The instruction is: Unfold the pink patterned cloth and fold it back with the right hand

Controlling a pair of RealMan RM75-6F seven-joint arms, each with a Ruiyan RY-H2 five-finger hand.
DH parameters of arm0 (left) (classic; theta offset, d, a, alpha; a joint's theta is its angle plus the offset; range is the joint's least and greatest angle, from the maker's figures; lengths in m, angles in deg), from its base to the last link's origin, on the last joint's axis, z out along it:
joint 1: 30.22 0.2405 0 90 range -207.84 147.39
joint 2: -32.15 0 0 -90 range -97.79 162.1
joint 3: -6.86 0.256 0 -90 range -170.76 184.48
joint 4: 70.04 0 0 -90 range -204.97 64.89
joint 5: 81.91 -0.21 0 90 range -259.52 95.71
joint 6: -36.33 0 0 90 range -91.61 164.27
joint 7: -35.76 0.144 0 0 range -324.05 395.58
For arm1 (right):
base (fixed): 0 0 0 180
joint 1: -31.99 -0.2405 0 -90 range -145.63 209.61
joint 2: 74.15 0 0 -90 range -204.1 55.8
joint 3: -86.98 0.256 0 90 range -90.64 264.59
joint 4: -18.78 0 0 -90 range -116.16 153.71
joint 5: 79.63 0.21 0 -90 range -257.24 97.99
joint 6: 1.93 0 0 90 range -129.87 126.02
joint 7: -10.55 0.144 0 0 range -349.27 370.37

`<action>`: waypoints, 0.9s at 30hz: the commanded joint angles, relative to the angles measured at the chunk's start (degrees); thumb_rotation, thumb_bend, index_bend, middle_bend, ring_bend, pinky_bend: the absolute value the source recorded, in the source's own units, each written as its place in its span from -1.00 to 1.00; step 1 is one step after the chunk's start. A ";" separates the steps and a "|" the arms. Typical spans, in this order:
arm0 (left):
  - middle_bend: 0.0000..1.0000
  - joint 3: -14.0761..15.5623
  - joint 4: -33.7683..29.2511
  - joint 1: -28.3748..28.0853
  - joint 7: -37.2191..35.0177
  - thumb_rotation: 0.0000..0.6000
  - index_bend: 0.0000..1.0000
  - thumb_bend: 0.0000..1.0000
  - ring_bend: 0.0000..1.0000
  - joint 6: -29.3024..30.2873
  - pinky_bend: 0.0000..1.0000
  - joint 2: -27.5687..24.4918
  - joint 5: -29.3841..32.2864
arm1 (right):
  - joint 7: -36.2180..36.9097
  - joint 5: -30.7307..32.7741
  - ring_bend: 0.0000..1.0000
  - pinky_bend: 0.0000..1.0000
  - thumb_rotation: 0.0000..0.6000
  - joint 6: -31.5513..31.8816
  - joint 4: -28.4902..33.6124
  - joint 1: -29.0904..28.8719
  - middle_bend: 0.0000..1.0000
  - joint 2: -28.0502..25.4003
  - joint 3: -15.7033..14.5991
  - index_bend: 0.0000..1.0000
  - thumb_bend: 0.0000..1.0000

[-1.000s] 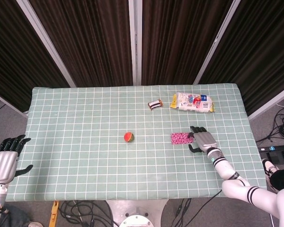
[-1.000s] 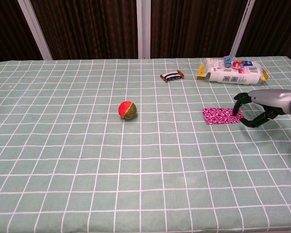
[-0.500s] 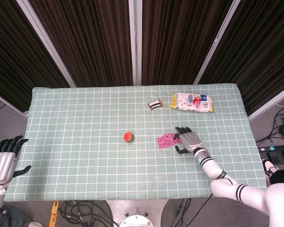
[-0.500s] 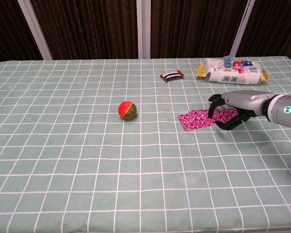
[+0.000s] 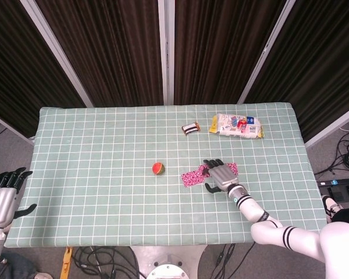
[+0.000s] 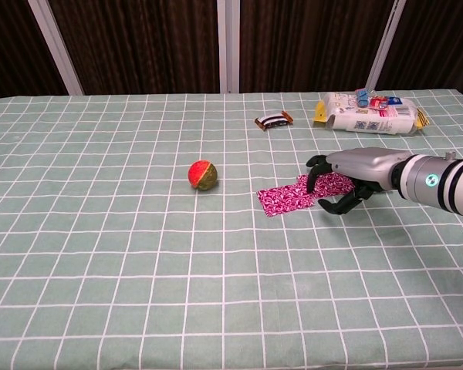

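Unfolding step, in hand by judgement: pink patterned cloth (image 6: 295,195) lies as a long strip near mid-worktop, one end free toward the red-and-green ball (image 6: 203,175), the other under the right hand (image 6: 347,176). Right hand: palm down over the cloth's right portion, fingers (image 6: 317,176) curled downward onto the fabric; whether they pinch a layer or merely press it cannot be told. Forearm low and reaching in from the right edge. Next move, as judged: spread the strip flat, then catch one end and carry it over the other to refold. Left hand (image 5: 1,197): off the worktop's left edge, fingers apart, holding nothing. Worktop (image 6: 100,254): green checked covering.
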 commanded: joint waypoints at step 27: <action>-0.51 -0.05 -0.73 -0.08 0.99 1.00 -0.50 -0.92 -0.63 -0.22 -0.69 -0.21 -0.19 | 6.86 -1.53 -1.00 -1.00 0.30 0.96 -1.80 4.40 -1.00 -4.86 -1.49 -0.44 -0.13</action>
